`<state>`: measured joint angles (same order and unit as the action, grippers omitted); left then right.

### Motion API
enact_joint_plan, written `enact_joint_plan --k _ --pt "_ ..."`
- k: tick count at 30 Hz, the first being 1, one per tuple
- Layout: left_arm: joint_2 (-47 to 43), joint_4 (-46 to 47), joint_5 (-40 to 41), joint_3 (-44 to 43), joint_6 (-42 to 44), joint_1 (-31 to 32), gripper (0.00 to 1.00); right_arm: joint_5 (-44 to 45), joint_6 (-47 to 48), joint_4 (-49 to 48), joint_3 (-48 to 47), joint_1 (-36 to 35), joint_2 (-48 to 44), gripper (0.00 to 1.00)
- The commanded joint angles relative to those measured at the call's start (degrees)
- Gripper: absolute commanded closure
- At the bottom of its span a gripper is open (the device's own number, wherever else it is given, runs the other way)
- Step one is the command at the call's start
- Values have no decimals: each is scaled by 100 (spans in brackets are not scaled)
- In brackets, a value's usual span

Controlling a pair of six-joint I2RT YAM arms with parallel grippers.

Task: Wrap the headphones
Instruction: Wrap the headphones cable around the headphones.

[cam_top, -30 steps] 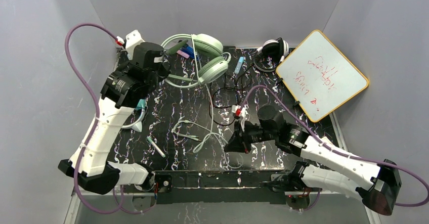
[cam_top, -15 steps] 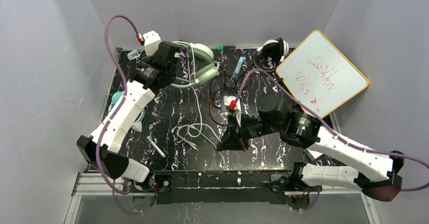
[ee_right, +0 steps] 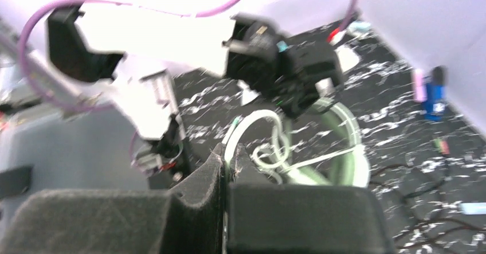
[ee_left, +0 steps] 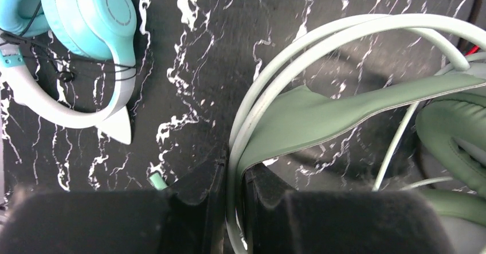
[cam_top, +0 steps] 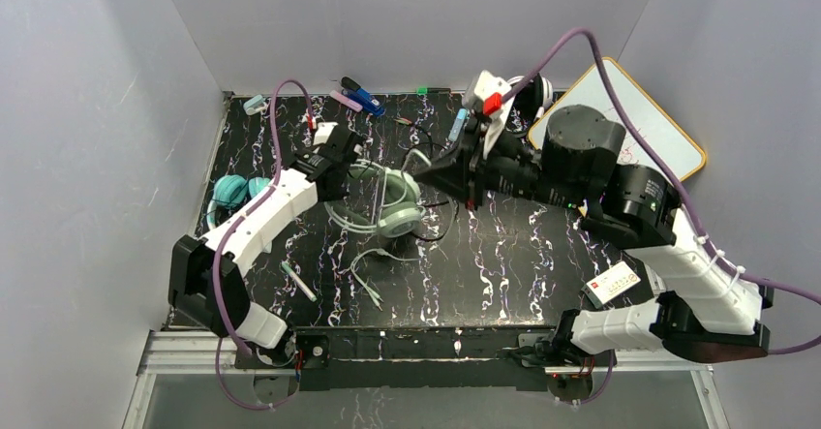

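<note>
Mint-green headphones (cam_top: 397, 218) hang near the middle of the tabletop (cam_top: 528, 264), a little left of centre, held above the black marbled surface by the left gripper.

Left gripper (cam_top: 341, 166): reaches in from the left edge and sits at the left side of the headset. The left wrist view shows the left gripper (ee_left: 234, 194) clamped on the thin pale-green band wires, with the padded headband (ee_left: 321, 110) arching away to the right. Jaws are close together and the wires are pinched between them.

Right gripper (cam_top: 418, 164): the arm is raised and stretched across from the right edge, its tip just beyond the far side of the mint-green cups. In the right wrist view the right gripper (ee_right: 227, 171) has its jaws almost together with a pale strand running up out of the gap. This reads as a grip on the pale cable (ee_right: 243, 120), though that view is blurred. Loose loops of the pale cable (cam_top: 373, 260) lie on the tabletop towards the near edge, just below the cups.

Teal headphones (cam_top: 232, 192) sit at the left edge, well apart from the mint-green pair; the white band and a cat ear are clear from the left wrist (ee_left: 94, 16).

Black-and-white headphones (cam_top: 531, 88) are at the far edge towards the right corner, partly hidden behind the right arm.

Whiteboard (cam_top: 668, 134) leans at the far right corner. Markers (cam_top: 356, 95) lie along the far edge, and a green pen (cam_top: 298, 282) near the near-left corner.
</note>
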<state>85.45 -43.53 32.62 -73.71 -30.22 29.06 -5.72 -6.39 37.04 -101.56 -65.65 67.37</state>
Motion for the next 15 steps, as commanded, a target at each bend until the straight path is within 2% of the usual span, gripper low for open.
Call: enact_joint_plan --k 1,6,12,15 --pt "-781 355 -364 394 436 -6 100 1404 566 441 -1234 -21 554 99" --pt "-1279 144 -496 717 882 9 100 2351 856 619 -1939 -23 967 99" --pt "-1933 -442 -895 542 1312 15 100 3277 1185 415 -1662 -23 1019 99" --pt "-2112 -728 -706 420 1438 21 100 3680 1342 516 -1764 -18 1097 99"
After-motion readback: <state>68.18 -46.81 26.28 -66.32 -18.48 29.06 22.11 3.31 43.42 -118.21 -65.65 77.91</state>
